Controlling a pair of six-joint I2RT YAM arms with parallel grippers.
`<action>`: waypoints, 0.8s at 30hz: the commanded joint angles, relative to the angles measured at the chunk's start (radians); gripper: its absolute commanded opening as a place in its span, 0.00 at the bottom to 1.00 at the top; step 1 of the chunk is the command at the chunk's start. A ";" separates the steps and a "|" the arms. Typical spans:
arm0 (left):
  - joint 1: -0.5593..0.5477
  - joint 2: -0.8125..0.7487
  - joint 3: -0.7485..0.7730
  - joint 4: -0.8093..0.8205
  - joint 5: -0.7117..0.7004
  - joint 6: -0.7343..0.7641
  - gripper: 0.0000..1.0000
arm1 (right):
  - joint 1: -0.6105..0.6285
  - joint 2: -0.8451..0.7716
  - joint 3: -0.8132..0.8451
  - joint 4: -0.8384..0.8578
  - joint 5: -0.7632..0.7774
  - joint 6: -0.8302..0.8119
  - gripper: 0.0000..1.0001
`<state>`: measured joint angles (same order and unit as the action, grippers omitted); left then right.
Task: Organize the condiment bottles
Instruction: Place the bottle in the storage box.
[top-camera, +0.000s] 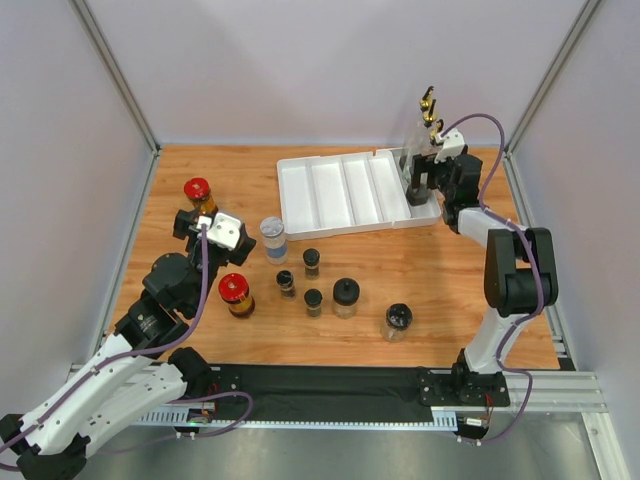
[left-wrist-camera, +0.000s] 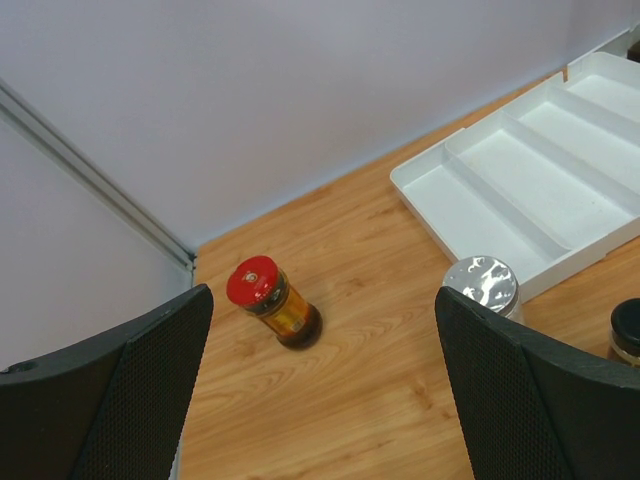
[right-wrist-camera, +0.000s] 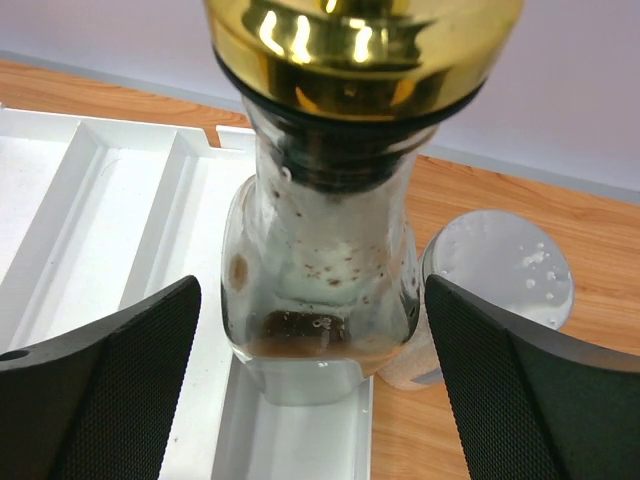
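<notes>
The right tool (right-wrist-camera: 310, 300) stood wide around, not touching, a gold-spouted bottle (right-wrist-camera: 322, 235) in the white tray (top-camera: 330, 195)'s rightmost compartment, upper right; the left tool (left-wrist-camera: 322, 300) gaped empty near a red-capped jar (left-wrist-camera: 272, 302)

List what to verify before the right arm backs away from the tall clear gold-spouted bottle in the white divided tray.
1. Right gripper open around the tall clear gold-spouted bottle: ok, its fingers stand apart on either side of the glass.
2. Bottle seated in the white divided tray: ok, its base sits in the end compartment.
3. Room around the bottle: not ok, a round clear-topped jar stands close beside it, near one finger; whether they touch, cannot tell.
4. Gold spout clear of the wrist: cannot tell, it fills the top of the wrist view.
5. Left gripper free: ok, open and empty, facing a red-capped amber jar.
</notes>
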<state>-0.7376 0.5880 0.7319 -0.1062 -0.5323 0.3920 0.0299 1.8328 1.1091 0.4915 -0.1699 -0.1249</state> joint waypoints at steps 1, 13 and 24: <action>0.006 -0.008 0.001 0.028 0.002 -0.001 1.00 | -0.010 -0.056 -0.014 0.064 -0.008 -0.021 0.95; 0.006 -0.014 0.006 0.025 0.022 -0.016 1.00 | -0.010 -0.194 -0.086 0.002 -0.071 -0.056 1.00; 0.006 -0.014 0.009 0.017 0.046 -0.036 1.00 | -0.008 -0.389 -0.173 -0.181 -0.132 -0.093 1.00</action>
<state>-0.7372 0.5831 0.7319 -0.1074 -0.5011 0.3790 0.0246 1.5238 0.9516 0.3832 -0.2703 -0.1829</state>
